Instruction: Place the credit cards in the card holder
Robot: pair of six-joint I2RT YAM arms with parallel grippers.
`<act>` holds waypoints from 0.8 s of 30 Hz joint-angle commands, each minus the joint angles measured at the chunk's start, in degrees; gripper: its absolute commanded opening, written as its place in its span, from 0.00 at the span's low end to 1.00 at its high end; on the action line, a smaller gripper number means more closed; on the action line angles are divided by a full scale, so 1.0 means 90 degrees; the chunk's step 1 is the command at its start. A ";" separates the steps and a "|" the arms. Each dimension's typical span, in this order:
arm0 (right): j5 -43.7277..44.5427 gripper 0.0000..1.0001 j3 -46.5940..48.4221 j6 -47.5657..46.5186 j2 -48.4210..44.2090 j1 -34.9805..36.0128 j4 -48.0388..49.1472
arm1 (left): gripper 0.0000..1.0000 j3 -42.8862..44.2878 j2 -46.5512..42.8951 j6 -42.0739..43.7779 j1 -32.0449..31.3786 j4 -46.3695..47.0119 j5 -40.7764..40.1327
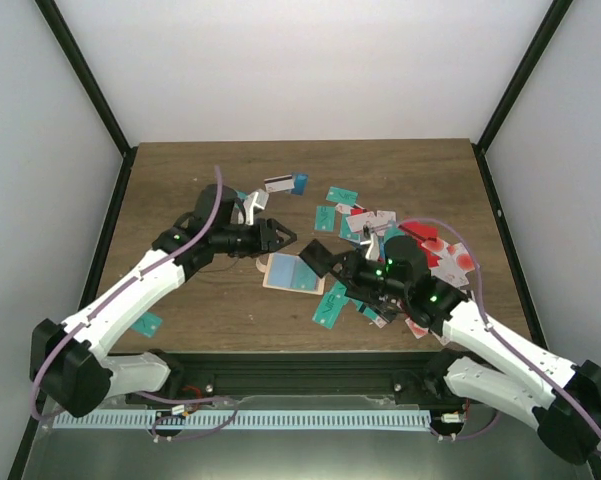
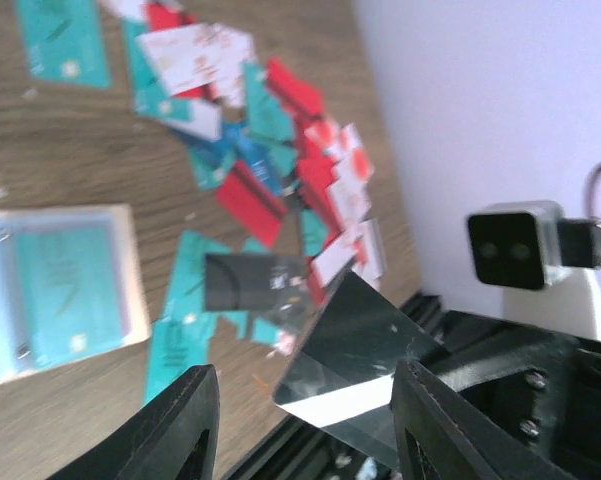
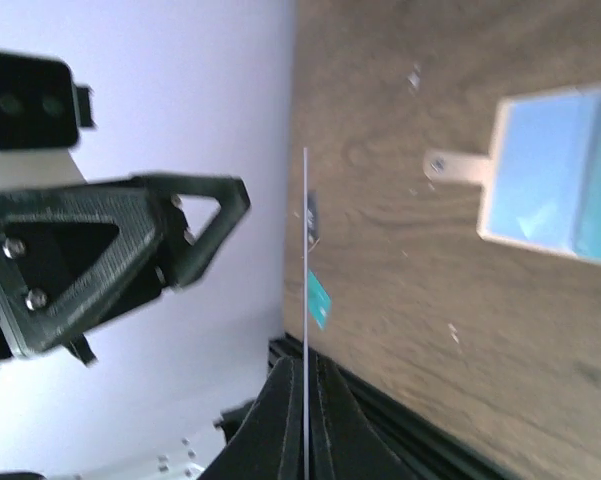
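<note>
**Right jaws pinch one card edge-on; left jaws gape beside it**

The right gripper [image 3: 305, 366] has its fingers pressed together on a single held card [image 3: 305, 250]. Its own wrist camera sees the card only as a thin upright line. From the left wrist the same card shows a grey, glossy face with a white band along its lower edge, and any print is too blurred to read. The left gripper [image 2: 304, 375] has its jaws spread wide with nothing in them, facing that card. The right wrist view shows no gap between its black fingers [image 3: 195, 235] and the card's edge. From above, the card shows as a dark square between the two grippers.

The card holder [image 1: 292, 272] lies open and flat just nearward of the grippers. Teal and blue cards sit in its pockets, and its snap tab [image 3: 453, 165] sticks out from one side. The left wrist view cuts off part of it.

The credit cards [image 1: 380, 232] lie in a loose overlapping heap of teal, red and white, partly hidden under the right arm. A lone teal card [image 1: 148, 323] lies beside the left arm.

The table [image 1: 180, 180] is dark wood grain, enclosed by white walls and black frame posts [image 1: 85, 85].
</note>
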 commanded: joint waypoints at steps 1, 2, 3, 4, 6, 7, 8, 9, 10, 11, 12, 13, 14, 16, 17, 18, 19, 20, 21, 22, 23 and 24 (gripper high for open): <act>0.0779 0.01 0.0670 0.0150 0.0242 -0.0044 0.0797 | 0.50 -0.0115 -0.0250 -0.0926 0.0066 0.1513 0.0694; 0.0736 0.01 0.0771 0.0140 0.0320 -0.0043 0.0929 | 0.51 -0.0135 -0.0254 -0.1037 0.0072 0.1728 0.0780; 0.0703 0.01 0.0870 0.0137 0.0386 -0.0043 0.1037 | 0.51 -0.0157 -0.0236 -0.1144 0.0084 0.1934 0.0875; 0.0676 0.01 0.0946 0.0137 0.0438 -0.0043 0.1131 | 0.51 -0.0157 -0.0208 -0.1226 0.0094 0.2083 0.0964; 0.0641 0.01 0.0970 0.0250 0.0469 -0.0040 0.1436 | 0.51 -0.0167 -0.0136 -0.1359 0.0115 0.2356 0.1135; 0.0643 0.01 0.0925 0.0364 0.0466 -0.0048 0.1583 | 0.51 -0.0188 -0.0127 -0.1420 0.0116 0.2473 0.1177; 0.0626 0.01 0.0863 0.0480 0.0464 -0.0044 0.1798 | 0.51 -0.0205 -0.0135 -0.1465 0.0126 0.2573 0.1194; 0.0597 0.01 0.0814 0.0578 0.0469 -0.0042 0.1971 | 0.51 -0.0227 -0.0156 -0.1504 0.0126 0.2678 0.1220; 0.0597 0.01 0.0788 0.0652 0.0478 -0.0043 0.2043 | 0.52 -0.0247 -0.0179 -0.1525 0.0126 0.2767 0.1242; 0.0593 0.01 0.0779 0.0708 0.0497 -0.0043 0.2124 | 0.52 -0.0256 -0.0181 -0.1537 0.0131 0.2817 0.1279; 0.0570 0.01 0.0778 0.0728 0.0529 -0.0043 0.2206 | 0.52 -0.0255 -0.0172 -0.1538 0.0135 0.2859 0.1313; 0.0554 0.01 0.0795 0.0732 0.0550 -0.0043 0.2236 | 0.52 -0.0271 -0.0151 -0.1559 0.0137 0.2925 0.1364; 0.0544 0.01 0.0806 0.0725 0.0558 -0.0042 0.2277 | 0.52 -0.0267 -0.0118 -0.1580 0.0136 0.2943 0.1402; 0.0636 0.01 0.0814 0.0713 0.0524 -0.0039 0.2312 | 0.52 -0.0219 -0.0077 -0.1554 0.0150 0.2815 0.1405; 0.0710 0.01 0.0821 0.0713 0.0486 -0.0043 0.2342 | 0.54 -0.0219 -0.0091 -0.1528 0.0160 0.2748 0.1378; 0.0772 0.01 0.0820 0.0710 0.0452 -0.0051 0.2353 | 0.57 -0.0210 -0.0139 -0.1499 0.0172 0.2654 0.1285; 0.0812 0.01 0.0827 0.0713 0.0422 -0.0050 0.2348 | 0.59 -0.0220 -0.0187 -0.1461 0.0182 0.2578 0.1211; 0.0828 0.01 0.0828 0.0706 0.0406 -0.0055 0.2372 | 0.60 -0.0227 -0.0237 -0.1443 0.0200 0.2543 0.1183; 0.0816 0.01 0.0824 0.0707 0.0411 -0.0054 0.2422 | 0.61 -0.0256 -0.0266 -0.1432 0.0212 0.2563 0.1191; 0.0785 0.01 0.0807 0.0717 0.0428 -0.0048 0.2477 | 0.60 -0.0266 -0.0259 -0.1443 0.0221 0.2610 0.1250; 0.0738 0.01 0.0785 0.0741 0.0452 -0.0053 0.2554 | 0.59 -0.0289 -0.0228 -0.1477 0.0223 0.2749 0.1335; 0.0701 0.01 0.0760 0.0777 0.0489 -0.0052 0.2623 | 0.56 -0.0320 -0.0185 -0.1547 0.0229 0.2911 0.1437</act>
